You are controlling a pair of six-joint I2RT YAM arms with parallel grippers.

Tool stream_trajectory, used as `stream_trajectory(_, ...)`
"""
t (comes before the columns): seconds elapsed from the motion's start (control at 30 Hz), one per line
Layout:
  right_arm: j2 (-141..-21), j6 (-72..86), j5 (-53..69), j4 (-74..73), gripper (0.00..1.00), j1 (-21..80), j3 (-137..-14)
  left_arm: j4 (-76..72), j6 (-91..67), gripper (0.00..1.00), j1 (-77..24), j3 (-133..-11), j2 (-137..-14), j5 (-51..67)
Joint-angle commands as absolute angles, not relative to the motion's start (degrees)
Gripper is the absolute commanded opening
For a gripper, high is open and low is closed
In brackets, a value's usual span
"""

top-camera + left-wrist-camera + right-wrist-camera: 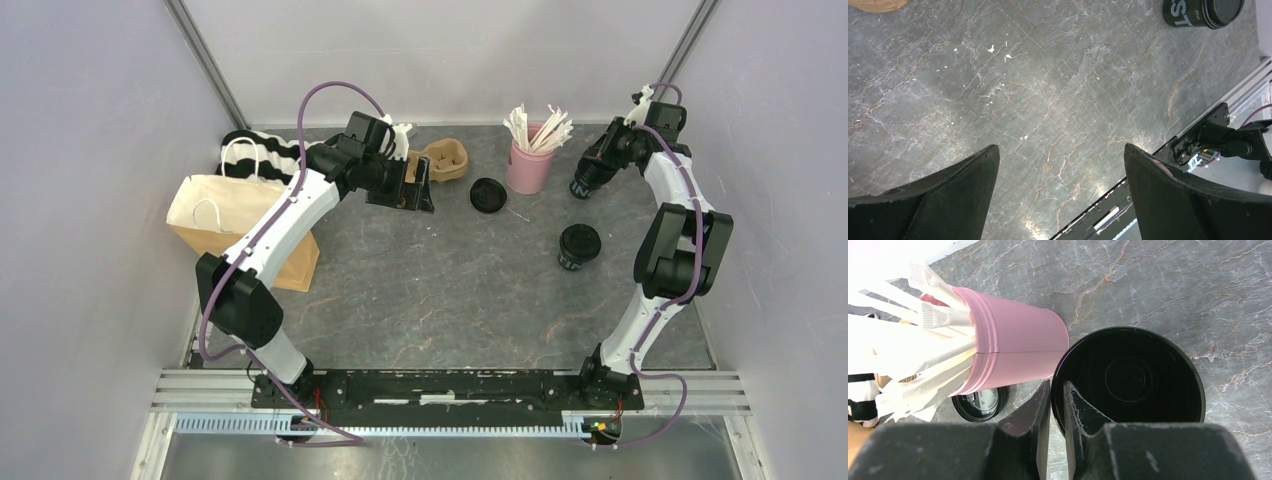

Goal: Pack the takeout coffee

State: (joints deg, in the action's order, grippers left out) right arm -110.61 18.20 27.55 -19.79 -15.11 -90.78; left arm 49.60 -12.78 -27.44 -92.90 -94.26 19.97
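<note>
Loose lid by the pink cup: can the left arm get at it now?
Probably yes: the left gripper is open, and the lid lies flat on bare table close to it, though the pink cup stands right beside it.

Lidded cup (579, 247): black, pale lettering, upright, right of centre. Open cup (1128, 380): black, lidless, pinched at rim, far right. Lid (487, 194): flat on table.

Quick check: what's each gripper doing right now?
Left gripper: open, holding nothing.
Right gripper: shut on the rim of the lidless black cup.
</note>
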Motion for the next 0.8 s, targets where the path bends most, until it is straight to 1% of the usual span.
stream_trajectory(0.0, -107.1, 17.9, 28.4, -18.3, 0.2, -15.3, -90.4, 48.4, -11.5, 1.0, -27.2, -93.5, -93.6, 21.4)
stream_trajectory(0.07, -106.8, 17.8, 28.3, -18.4, 0.19, -15.4, -90.4, 48.4, -11.5, 1.0, -27.2, -93.5, -93.6, 21.3)
stream_trajectory(0.17, -106.8, 17.5, 28.4, -18.6, 0.14, -15.4, -90.5, 48.3, -11.4, 1.0, -27.2, -93.6, -93.6, 21.3)
stream_trajectory(0.3, -106.5, 17.3, 28.3, -18.9, 0.11, -15.3, -90.7, 48.3, -11.4, 1.0, -27.2, -93.5, -93.6, 21.4)
stream_trajectory(0.5, -106.1, 17.2, 28.2, -19.4, 0.08, -15.2, -90.7, 48.2, -11.3, 1.0, -27.2, -93.3, -93.2, 21.3)
stream_trajectory(0.77, -105.3, 12.3, 22.4, -24.5, 0.02, -13.7, -92.3, 47.9, -11.3, 1.0, -27.2, -92.7, -92.8, 21.7)
